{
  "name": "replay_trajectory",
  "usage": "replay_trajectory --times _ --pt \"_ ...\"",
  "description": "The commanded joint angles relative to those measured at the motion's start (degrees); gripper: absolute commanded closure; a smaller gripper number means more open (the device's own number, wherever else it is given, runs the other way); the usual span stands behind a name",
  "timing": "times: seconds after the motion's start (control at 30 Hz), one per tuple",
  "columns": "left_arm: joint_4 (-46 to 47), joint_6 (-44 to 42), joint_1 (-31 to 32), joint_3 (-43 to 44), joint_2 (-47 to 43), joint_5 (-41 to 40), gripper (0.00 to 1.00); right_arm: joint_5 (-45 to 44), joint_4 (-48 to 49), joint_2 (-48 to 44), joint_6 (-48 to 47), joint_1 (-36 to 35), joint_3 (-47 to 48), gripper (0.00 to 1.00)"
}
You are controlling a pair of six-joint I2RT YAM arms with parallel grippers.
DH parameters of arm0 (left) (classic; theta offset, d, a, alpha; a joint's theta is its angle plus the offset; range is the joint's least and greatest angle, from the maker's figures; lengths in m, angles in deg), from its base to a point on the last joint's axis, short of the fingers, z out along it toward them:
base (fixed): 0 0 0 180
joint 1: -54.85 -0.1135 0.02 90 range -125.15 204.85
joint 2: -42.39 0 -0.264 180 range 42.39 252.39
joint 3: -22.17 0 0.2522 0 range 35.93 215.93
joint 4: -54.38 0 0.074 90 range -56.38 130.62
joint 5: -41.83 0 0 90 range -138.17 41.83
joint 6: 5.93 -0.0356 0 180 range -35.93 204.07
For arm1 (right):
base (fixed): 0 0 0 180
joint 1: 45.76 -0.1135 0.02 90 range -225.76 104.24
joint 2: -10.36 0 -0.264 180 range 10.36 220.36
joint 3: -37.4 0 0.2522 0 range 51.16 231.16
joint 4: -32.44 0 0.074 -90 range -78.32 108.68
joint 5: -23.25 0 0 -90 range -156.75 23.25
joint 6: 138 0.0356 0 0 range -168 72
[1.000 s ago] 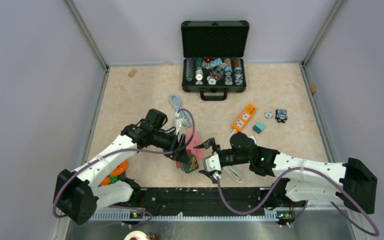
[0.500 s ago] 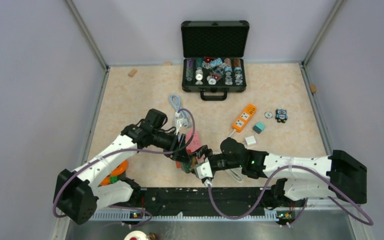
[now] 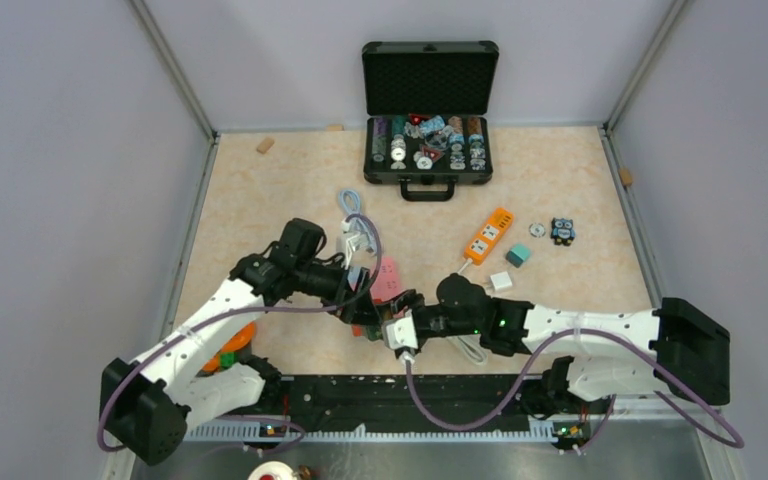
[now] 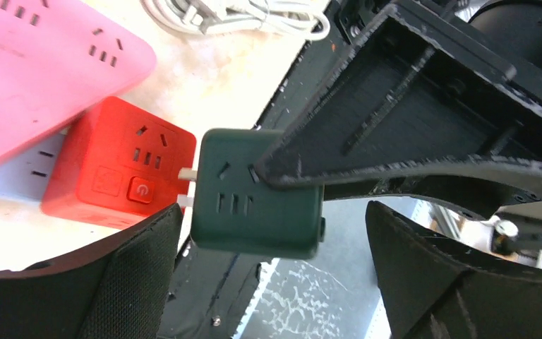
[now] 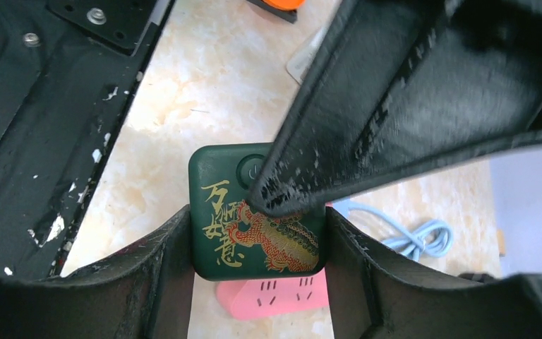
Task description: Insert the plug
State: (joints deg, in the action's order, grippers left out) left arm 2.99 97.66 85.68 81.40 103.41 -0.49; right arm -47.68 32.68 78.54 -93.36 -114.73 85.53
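Observation:
The plug is a dark green cube (image 5: 254, 233) with a gold and red dragon print. My right gripper (image 5: 257, 212) is shut on it, one finger against each side. In the left wrist view the green cube (image 4: 257, 191) hangs with its two metal prongs (image 4: 185, 174) pointing at the side of a red socket cube (image 4: 116, 173). Whether the prongs are in it I cannot tell. My left gripper (image 4: 274, 206) stands open around the cube, both fingers clear of it. From above, the two grippers meet near the table's front middle (image 3: 380, 318).
A pink power strip (image 3: 388, 280) lies just behind the cubes. White cable (image 3: 470, 348) is coiled under the right arm. An orange power strip (image 3: 488, 234), a blue cable (image 3: 350, 205) and an open black case (image 3: 428, 150) lie farther back. The black base rail (image 3: 400, 395) runs along the front.
The right gripper swung left and shut on the green cube. The left gripper, which held the cube before, has opened wide and let it go.

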Motion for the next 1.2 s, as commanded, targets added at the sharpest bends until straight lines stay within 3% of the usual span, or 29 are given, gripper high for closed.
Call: replay_trajectory --times 0.0,0.27,0.43,0.63,0.8,1.03,1.17 --pt "2.17 -0.06 -0.25 2.02 -6.03 -9.39 0.01 -7.64 3.64 0.15 7.75 -0.77 2.91 1.00" --pt "2.54 7.13 -0.29 0.37 -15.13 -32.21 0.01 -10.19 0.48 -0.75 24.48 6.24 4.72 1.00" --pt "6.45 13.82 -0.31 -3.85 -17.16 -37.67 0.01 -12.45 0.71 -2.56 36.91 12.11 2.70 1.00" --pt "3.69 21.00 0.91 -3.48 -7.64 -38.33 0.01 -23.78 -7.57 -2.96 54.48 19.30 2.75 1.00" --pt "3.18 26.46 10.63 -1.02 -1.17 -49.86 0.01 -30.98 -12.01 -6.30 62.78 22.64 0.51 1.00" --pt "-2.18 32.34 21.15 5.30 10.00 -63.42 0.01 -25.09 -13.46 -12.37 63.90 23.05 -2.02 1.00" --pt "-5.99 33.97 23.68 8.83 16.23 -68.00 0.01 -25.18 -17.58 -12.48 65.15 23.02 -0.33 1.00"
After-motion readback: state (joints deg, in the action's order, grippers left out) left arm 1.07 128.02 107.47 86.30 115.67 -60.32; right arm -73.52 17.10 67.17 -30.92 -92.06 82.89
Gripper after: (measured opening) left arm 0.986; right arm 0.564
